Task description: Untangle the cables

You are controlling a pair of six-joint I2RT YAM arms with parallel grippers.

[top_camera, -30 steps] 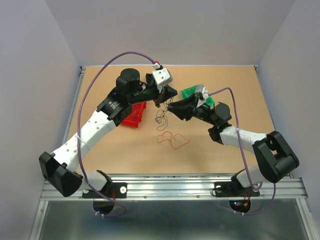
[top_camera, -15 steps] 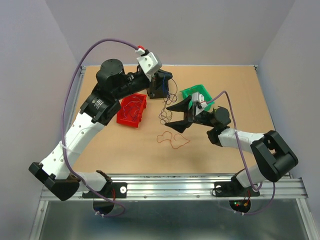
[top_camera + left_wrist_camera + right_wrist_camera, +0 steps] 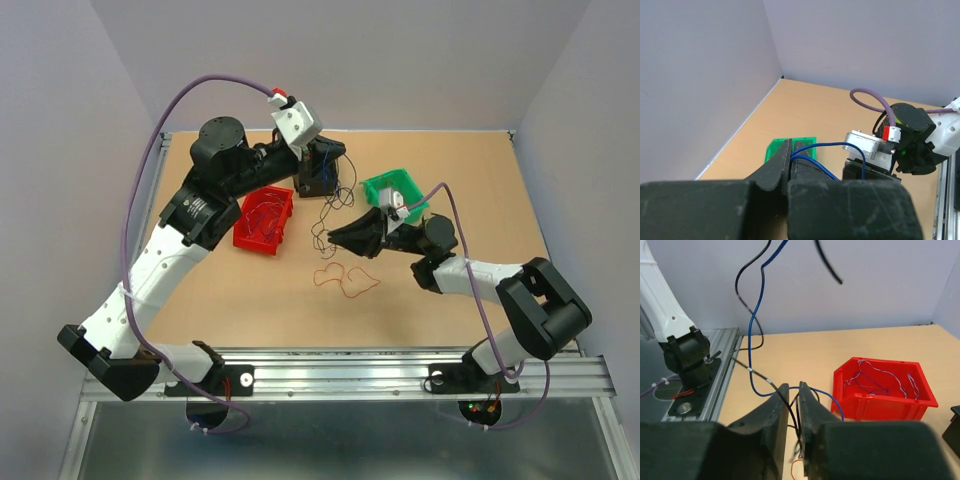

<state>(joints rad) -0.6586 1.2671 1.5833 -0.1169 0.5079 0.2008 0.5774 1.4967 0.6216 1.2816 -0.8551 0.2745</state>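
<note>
A tangle of thin black and blue cables [image 3: 322, 222] hangs from my left gripper [image 3: 320, 188] down towards the table. The left gripper is raised at the back centre; in the left wrist view it [image 3: 791, 146] is shut on a blue cable [image 3: 826, 146]. My right gripper [image 3: 333, 235] sits low in the tangle. In the right wrist view it [image 3: 793, 388] is nearly closed on black cables [image 3: 790, 412] that run between its fingers, with a blue cable [image 3: 754, 325] rising behind. An orange-red cable [image 3: 347, 281] lies looped on the table in front.
A red bin [image 3: 262, 248] holding thin purple wires stands left of the tangle, and also shows in the right wrist view [image 3: 880, 409]. A green bin [image 3: 380, 186] stands behind the right gripper. The metal rail [image 3: 350, 372] runs along the near edge.
The right gripper's jaws, wide open half a second ago, have closed around the black cables. The left gripper has risen over the last second.
</note>
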